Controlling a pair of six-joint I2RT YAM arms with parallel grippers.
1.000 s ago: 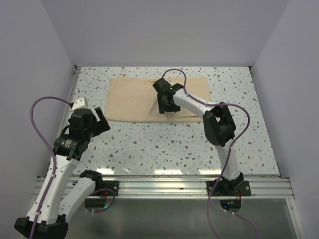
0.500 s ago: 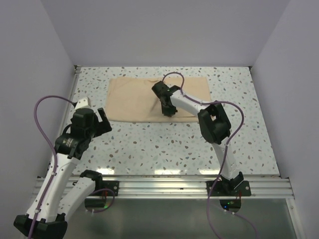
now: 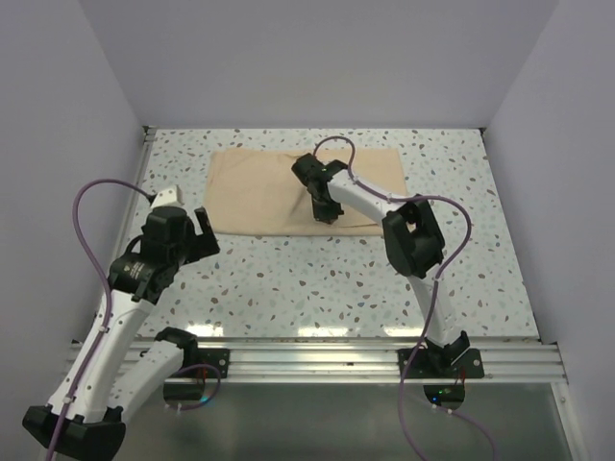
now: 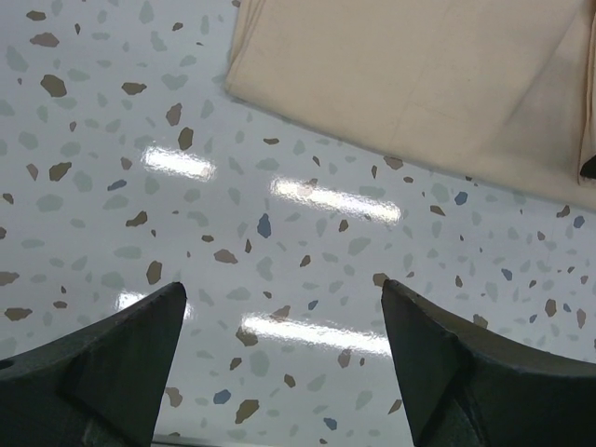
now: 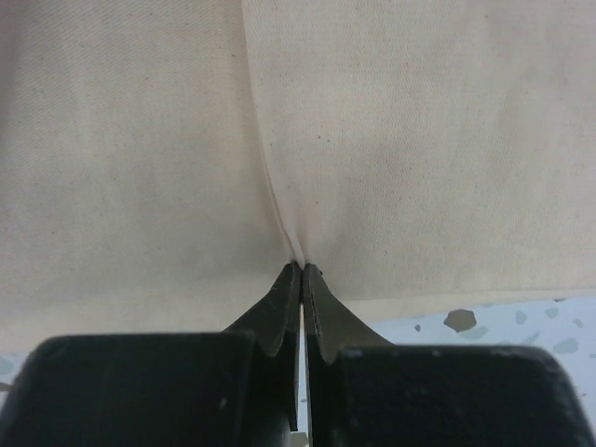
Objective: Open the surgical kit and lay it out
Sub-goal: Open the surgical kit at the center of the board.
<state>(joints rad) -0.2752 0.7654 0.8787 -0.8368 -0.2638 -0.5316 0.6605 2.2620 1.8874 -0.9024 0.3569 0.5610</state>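
The surgical kit shows as a folded tan cloth wrap (image 3: 255, 187) lying flat at the back of the speckled table. My right gripper (image 3: 325, 213) is down on the wrap's near edge, shut on a raised fold of the cloth. In the right wrist view the fingertips (image 5: 302, 268) pinch a thin ridge of the tan wrap (image 5: 419, 140). My left gripper (image 3: 198, 230) hangs open above bare table, just left of the wrap's near-left corner. In the left wrist view nothing lies between the open left gripper (image 4: 281, 289), and the wrap (image 4: 438, 84) is up ahead.
The speckled table (image 3: 317, 279) is closed in by grey walls at the left, back and right. An aluminium rail (image 3: 317, 360) with both arm bases runs along the near edge. Purple cables loop off both arms.
My right gripper has shut on a fold of the cloth at the wrap's near edge. The left arm has drifted slightly right, towards the wrap, still open.
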